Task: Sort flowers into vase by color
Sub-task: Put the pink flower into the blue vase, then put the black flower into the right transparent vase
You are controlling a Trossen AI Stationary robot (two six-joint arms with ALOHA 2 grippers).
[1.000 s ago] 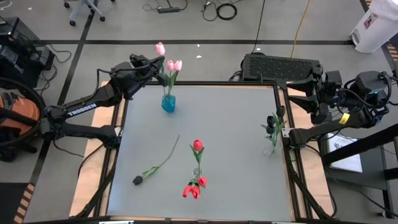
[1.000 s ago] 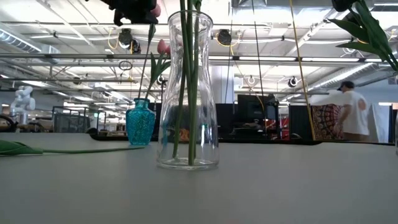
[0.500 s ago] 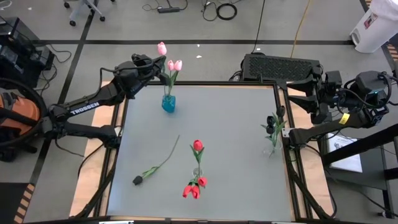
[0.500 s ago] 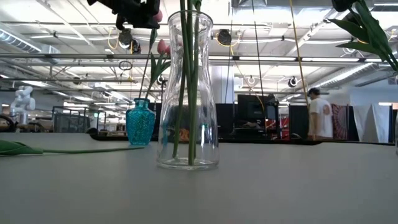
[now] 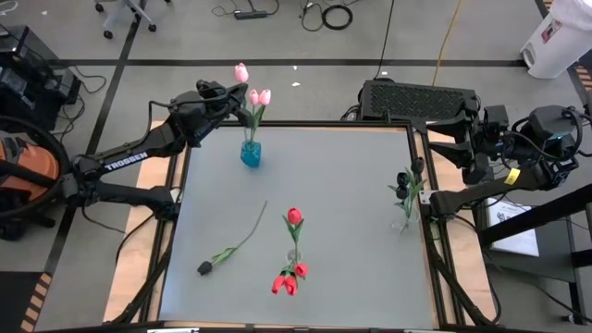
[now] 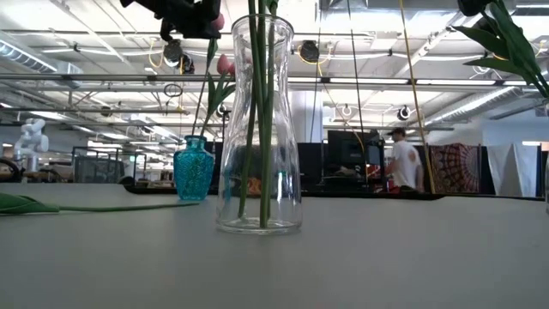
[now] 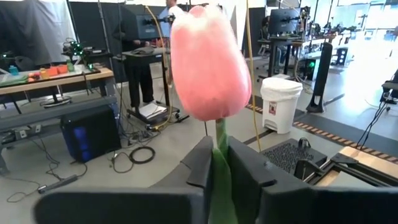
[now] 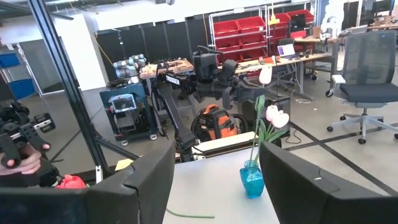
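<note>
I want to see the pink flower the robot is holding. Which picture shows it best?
The left wrist view: the pink tulip looms large, its stem between the left gripper fingers. The high view shows it tiny; the low view shows a sliver; the right wrist view shows it far off.

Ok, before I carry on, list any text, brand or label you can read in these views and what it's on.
"TROSSEN" on the left arm's link, in white letters, seen in the high view.
Label on the white bin in the left wrist view: too small to read.
Label on the white bin at the high view's top right corner: too blurred to read.
No readable text on the vases or flowers.
</note>
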